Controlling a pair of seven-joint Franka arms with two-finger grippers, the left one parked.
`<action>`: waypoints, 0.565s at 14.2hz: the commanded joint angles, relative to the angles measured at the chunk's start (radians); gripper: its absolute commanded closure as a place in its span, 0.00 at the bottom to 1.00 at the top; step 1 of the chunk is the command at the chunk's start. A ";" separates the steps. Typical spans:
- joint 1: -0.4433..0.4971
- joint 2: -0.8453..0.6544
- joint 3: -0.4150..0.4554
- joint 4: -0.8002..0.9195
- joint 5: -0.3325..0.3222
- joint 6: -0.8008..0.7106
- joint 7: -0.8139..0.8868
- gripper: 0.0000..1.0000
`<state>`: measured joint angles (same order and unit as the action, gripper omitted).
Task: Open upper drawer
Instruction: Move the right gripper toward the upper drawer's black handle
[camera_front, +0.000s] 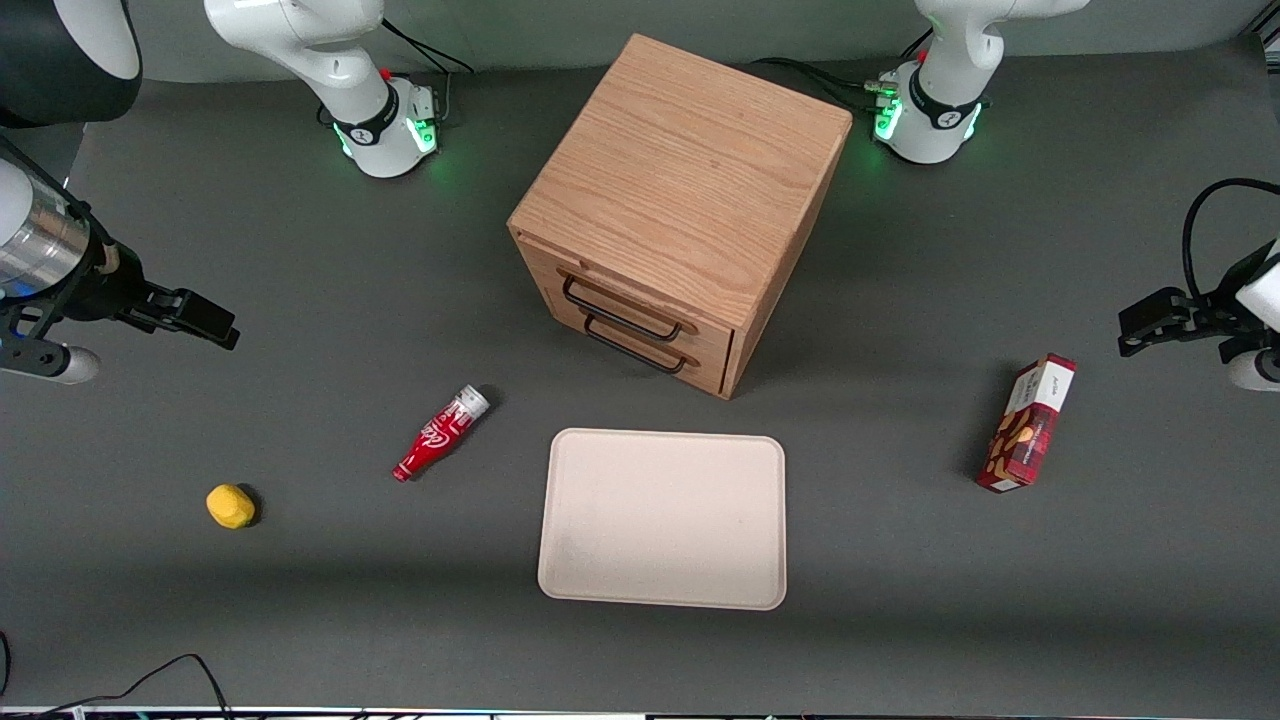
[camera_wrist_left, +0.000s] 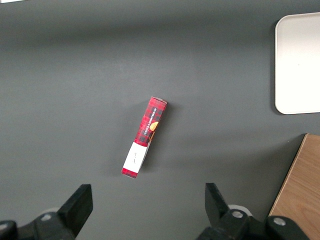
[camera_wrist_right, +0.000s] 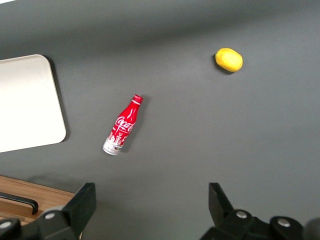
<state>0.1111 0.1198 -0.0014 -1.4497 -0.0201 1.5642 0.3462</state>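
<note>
A boxy oak cabinet (camera_front: 680, 175) stands at the middle of the table, with two drawers in its front. The upper drawer (camera_front: 640, 297) is shut; its thin black wire handle (camera_front: 620, 312) sits just above the bottom drawer's identical handle (camera_front: 635, 352). My right gripper (camera_front: 205, 320) hovers over the table toward the working arm's end, well apart from the cabinet. It is open and empty, as the right wrist view (camera_wrist_right: 150, 192) shows. A corner of the cabinet's front with a black handle (camera_wrist_right: 20, 201) shows there; I cannot tell which drawer's.
A red cola bottle (camera_front: 440, 433) lies on the table in front of the cabinet, nearer my gripper. A yellow lump (camera_front: 230, 505) lies nearer the front camera. A beige tray (camera_front: 663, 518) lies in front of the cabinet. A red box (camera_front: 1030, 423) lies toward the parked arm's end.
</note>
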 joint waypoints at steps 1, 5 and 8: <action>0.004 0.018 0.011 0.037 0.017 -0.027 0.031 0.00; 0.004 0.020 0.061 0.051 0.023 -0.029 -0.004 0.00; 0.004 0.047 0.159 0.077 0.023 -0.029 -0.029 0.00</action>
<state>0.1143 0.1232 0.1096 -1.4359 -0.0132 1.5639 0.3391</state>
